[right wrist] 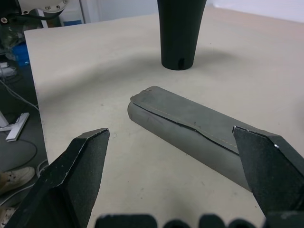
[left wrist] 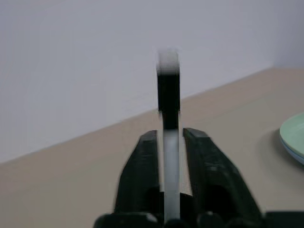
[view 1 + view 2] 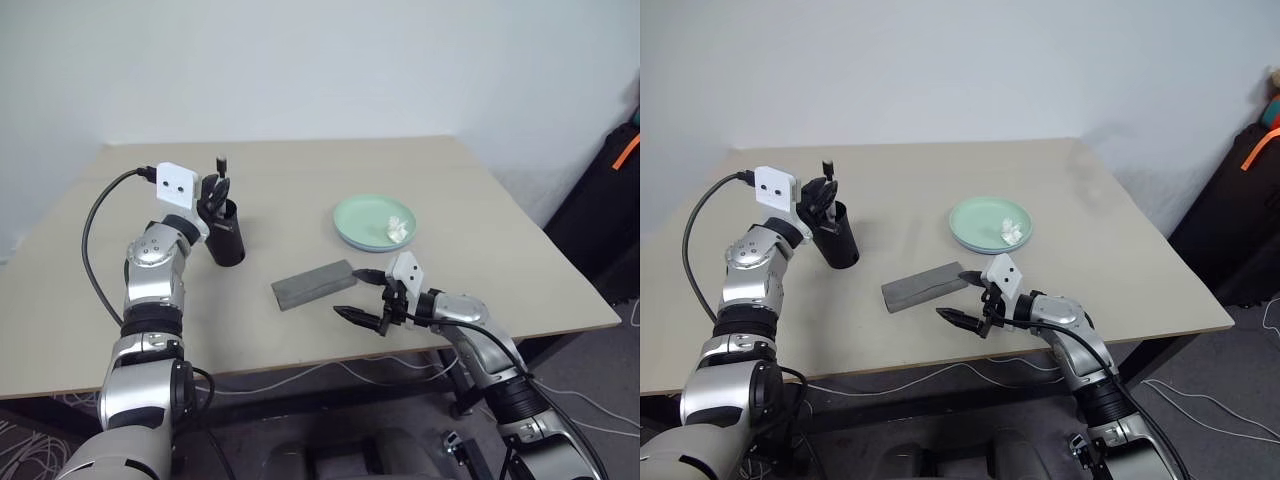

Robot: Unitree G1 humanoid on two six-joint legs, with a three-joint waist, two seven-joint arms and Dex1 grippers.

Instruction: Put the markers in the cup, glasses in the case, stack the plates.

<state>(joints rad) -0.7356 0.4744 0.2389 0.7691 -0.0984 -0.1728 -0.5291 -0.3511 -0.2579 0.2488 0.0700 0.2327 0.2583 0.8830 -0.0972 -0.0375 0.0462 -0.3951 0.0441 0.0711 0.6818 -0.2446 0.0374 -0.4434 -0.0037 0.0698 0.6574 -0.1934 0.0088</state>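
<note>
The black cup [image 3: 226, 243] stands upright on the table's left half. Right above its rim my left gripper [image 3: 213, 193] points forward with a marker [image 2: 168, 95] between its fingers [image 2: 142, 166]. The marker has a white barrel and a black end, and a thin gap shows on each side of it. The grey case [image 3: 313, 284] lies shut mid-table. My right gripper [image 3: 350, 292] is wide open at the case's near right end, apart from it. A mint green plate [image 3: 362, 225] sits behind the case with a bluish edge under its rim. The glasses are out of view.
A small white paper wad [image 3: 397, 228] lies on the green plate. The table's front edge [image 3: 300, 372] runs just below my right gripper. A black bag with an orange strap [image 3: 612, 190] stands off the table's right side. Cables lie on the floor below.
</note>
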